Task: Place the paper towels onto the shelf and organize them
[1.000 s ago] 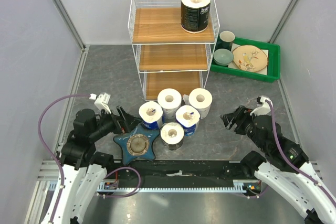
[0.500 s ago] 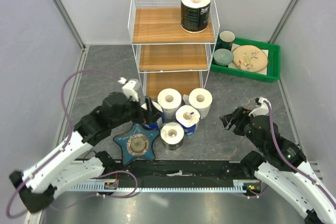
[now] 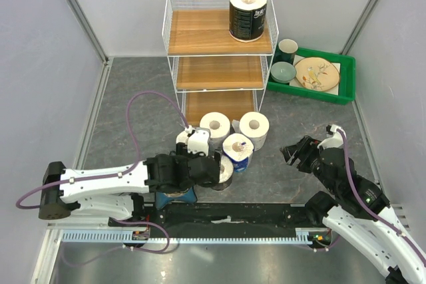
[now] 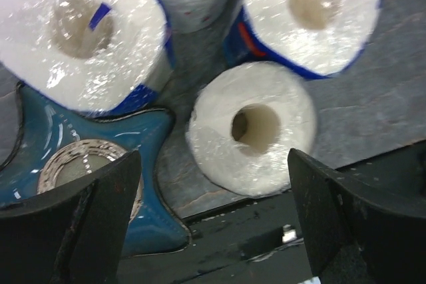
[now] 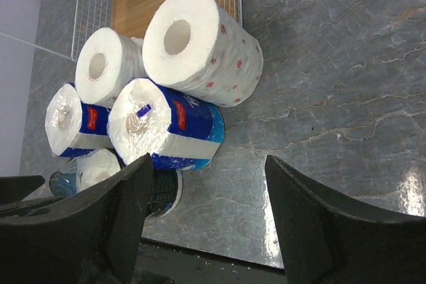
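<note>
Six paper towels are counted. Five are clustered on the surface in front of the shelf, and one black-wrapped roll is stood upright at the right of its top tier. At the left of the cluster, the blue star dish is largely covered by the left arm in the top view, and the leftmost blue-white roll is partly hidden behind the wrist. The left gripper is spread wide above the nearest roll and is not clamped on it; that roll's sides are hidden from the wrist camera. The shelf's lowest tier is partly blocked by the rolls. Further right, the right gripper is seen with its fingers apart, nothing between them, well apart from the cluster.
</note>
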Action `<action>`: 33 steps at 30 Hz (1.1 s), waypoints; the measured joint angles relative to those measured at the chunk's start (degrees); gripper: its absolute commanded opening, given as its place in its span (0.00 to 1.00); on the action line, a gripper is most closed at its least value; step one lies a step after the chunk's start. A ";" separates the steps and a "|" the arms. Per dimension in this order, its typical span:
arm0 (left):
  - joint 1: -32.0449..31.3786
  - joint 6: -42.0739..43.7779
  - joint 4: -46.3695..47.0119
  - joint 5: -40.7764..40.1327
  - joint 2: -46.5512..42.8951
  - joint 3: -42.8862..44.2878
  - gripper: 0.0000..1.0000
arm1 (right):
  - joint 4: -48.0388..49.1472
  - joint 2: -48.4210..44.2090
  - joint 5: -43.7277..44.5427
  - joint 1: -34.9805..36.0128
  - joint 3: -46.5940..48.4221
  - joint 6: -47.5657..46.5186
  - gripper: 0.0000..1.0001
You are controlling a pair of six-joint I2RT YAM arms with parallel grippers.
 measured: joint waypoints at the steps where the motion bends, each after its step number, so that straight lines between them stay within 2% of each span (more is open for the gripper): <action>1: -0.20 -1.31 -1.33 -0.90 0.85 0.00 0.94 | 0.00 0.00 0.09 0.00 0.00 0.00 0.77; 11: -0.35 -9.35 -4.04 -4.87 0.74 -2.82 0.84 | -0.07 -0.35 0.24 0.00 -0.31 0.02 0.77; 25: -0.35 -9.49 2.58 -4.22 3.89 -5.16 0.83 | -1.01 -0.79 0.28 0.00 -0.31 0.00 0.78; 30: -0.33 -9.07 4.94 -4.17 7.61 -5.14 0.83 | -1.57 -0.79 0.31 0.00 -0.31 0.00 0.78; 33: -0.35 -8.87 5.55 -4.09 10.01 -5.14 0.80 | -1.79 -0.79 0.37 0.00 -0.31 0.00 0.78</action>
